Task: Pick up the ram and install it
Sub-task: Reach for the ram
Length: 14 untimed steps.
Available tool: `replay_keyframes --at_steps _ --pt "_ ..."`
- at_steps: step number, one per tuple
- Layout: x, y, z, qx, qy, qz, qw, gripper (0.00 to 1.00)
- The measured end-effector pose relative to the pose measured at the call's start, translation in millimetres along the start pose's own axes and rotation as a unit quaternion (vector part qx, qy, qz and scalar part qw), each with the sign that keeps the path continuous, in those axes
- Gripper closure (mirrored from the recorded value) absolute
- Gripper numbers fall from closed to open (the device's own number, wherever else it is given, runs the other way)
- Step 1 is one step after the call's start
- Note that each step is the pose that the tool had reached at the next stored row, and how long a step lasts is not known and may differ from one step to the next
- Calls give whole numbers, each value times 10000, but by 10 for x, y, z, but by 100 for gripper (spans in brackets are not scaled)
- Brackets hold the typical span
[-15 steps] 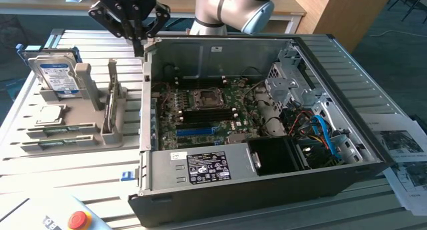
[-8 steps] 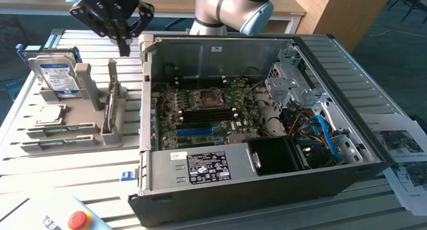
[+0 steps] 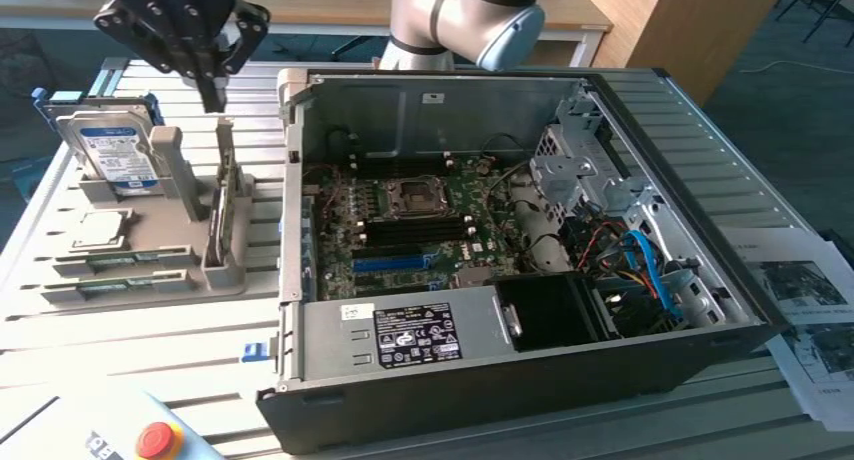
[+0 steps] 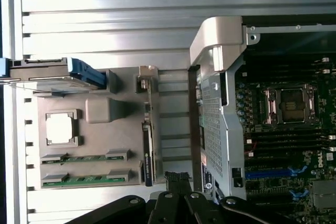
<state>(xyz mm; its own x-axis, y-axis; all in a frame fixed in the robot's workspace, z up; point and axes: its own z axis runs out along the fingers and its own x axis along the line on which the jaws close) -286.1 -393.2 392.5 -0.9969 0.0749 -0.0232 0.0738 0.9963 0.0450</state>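
Note:
Two green ram sticks (image 3: 127, 261) (image 4: 84, 157) stand on edge side by side in slots at the front of a grey parts fixture (image 3: 180, 195) (image 4: 105, 111), on the exterior view's left. My black gripper (image 3: 211, 98) (image 4: 176, 182) hangs above the fixture's far end. It is shut with nothing between its fingers, just over a thin board standing on edge (image 3: 230, 205) (image 4: 148, 153) in an upright holder. The open computer case (image 3: 300, 180) (image 4: 212, 45) lies to the exterior view's right, its motherboard (image 3: 461, 195) (image 4: 310, 145) showing dark memory slots (image 3: 400, 236).
The fixture also holds a blue-labelled hard drive (image 3: 110, 150) standing upright and a square silver processor (image 3: 100, 230) (image 4: 59, 128). On the motherboard sit a processor socket (image 3: 414, 198) and a blue expansion slot (image 3: 394, 263). A red stop button (image 3: 159, 439) is at the table's front; papers (image 3: 801, 300) lie on the exterior view's right.

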Motion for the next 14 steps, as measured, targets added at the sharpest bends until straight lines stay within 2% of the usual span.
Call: replay_keyframes --at_steps 14 --pt "483 -19 -9 0 0 0 10000 90"
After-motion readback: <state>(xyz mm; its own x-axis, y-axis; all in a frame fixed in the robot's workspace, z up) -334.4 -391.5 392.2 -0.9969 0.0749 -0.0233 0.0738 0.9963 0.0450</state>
